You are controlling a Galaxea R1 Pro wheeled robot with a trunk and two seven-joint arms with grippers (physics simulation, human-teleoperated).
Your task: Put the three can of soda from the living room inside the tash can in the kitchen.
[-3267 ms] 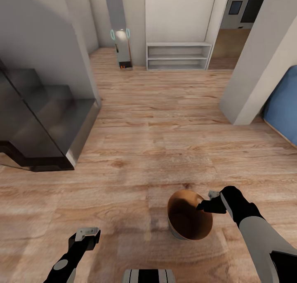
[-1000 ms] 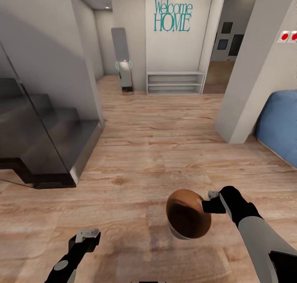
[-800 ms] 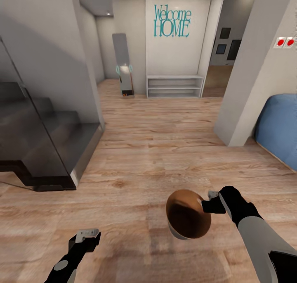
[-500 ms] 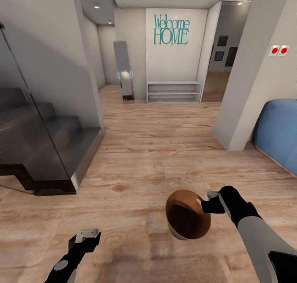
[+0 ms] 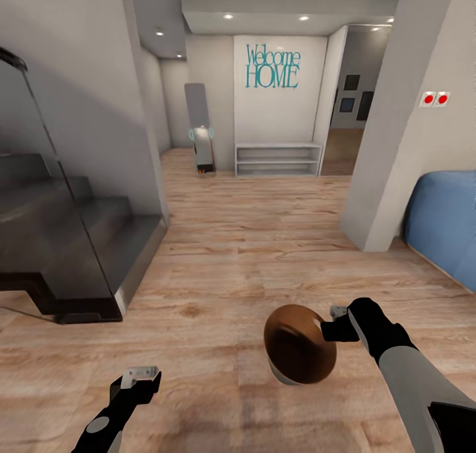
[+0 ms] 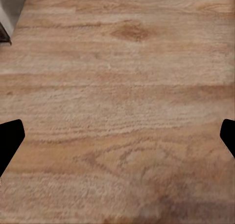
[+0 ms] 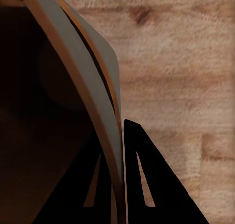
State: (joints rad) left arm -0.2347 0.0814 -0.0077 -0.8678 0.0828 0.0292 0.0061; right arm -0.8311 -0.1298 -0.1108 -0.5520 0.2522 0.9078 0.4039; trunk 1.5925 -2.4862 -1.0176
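Note:
My right gripper is shut on the rim of the round brown trash can, holding it above the wood floor at lower centre of the head view. In the right wrist view its two dark fingers pinch the thin wall of the trash can, one inside and one outside; the dark inside is dim. My left gripper hangs low at the lower left, open, its fingertips spread wide over bare planks. No orange soda cans are in sight.
A dark staircase with a glass panel stands at the left. A white pillar and a blue sofa are at the right. Ahead, a hallway leads to a white low shelf under a "Welcome HOME" sign.
The whole view has tilted upward, showing more wall and ceiling; the camera moved. Both arms and the held trash can keep their places relative to me.

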